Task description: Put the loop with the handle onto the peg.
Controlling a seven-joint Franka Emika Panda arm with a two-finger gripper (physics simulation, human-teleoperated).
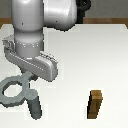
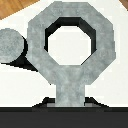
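Note:
The loop with the handle [image 1: 11, 80] is a flat grey faceted ring, held level above the white table. My gripper [image 1: 28, 80] is shut on its stubby handle [image 2: 70, 92], which runs back between the dark jaws [image 2: 70, 102] in the wrist view. The peg [image 1: 34, 105], a short dark grey upright cylinder, stands on the table just beside the ring, toward the exterior view's right. In the wrist view the peg's round top [image 2: 10, 45] lies outside the ring's hole, next to its outer edge. The hole shows only table and shadow.
A brown wooden rectangular block [image 1: 95, 104] stands upright near the front of the white table [image 1: 85, 55], well to the exterior view's right of the peg. The arm's bulky links [image 1: 35, 35] hang over the table's left side.

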